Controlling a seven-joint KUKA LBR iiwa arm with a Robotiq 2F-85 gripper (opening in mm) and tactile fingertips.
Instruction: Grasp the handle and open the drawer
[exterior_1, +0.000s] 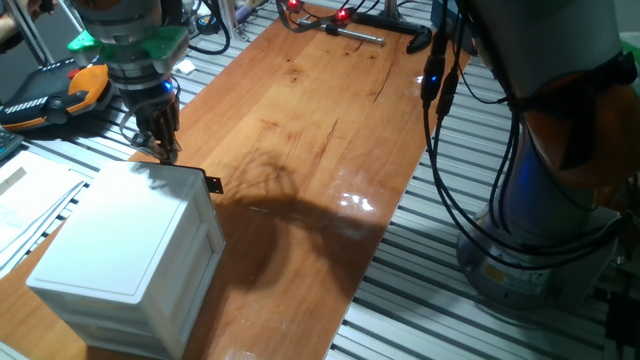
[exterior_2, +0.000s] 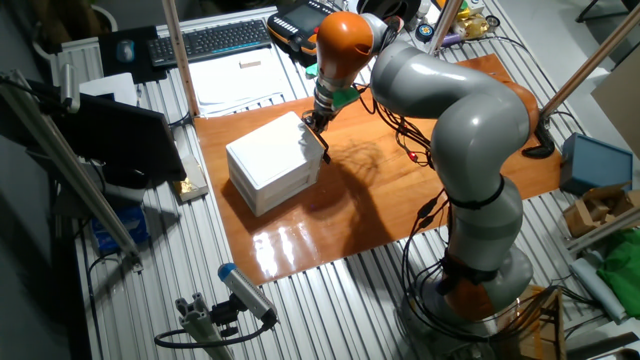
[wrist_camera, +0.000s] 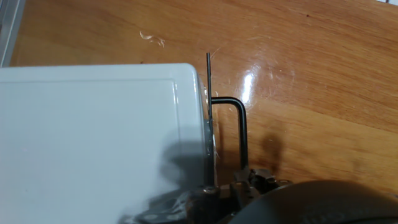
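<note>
hand view shows handle (wrist_camera: 239, 134) loop beside drawer (wrist_camera: 99, 143).

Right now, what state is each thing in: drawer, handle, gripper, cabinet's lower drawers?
drawer: shut, flush with the cabinet front.
handle: sticks out from the drawer front, not clearly gripped.
gripper: over the cabinet's top front edge beside the handle; open or shut cannot be told.
lower drawers: shut.
</note>
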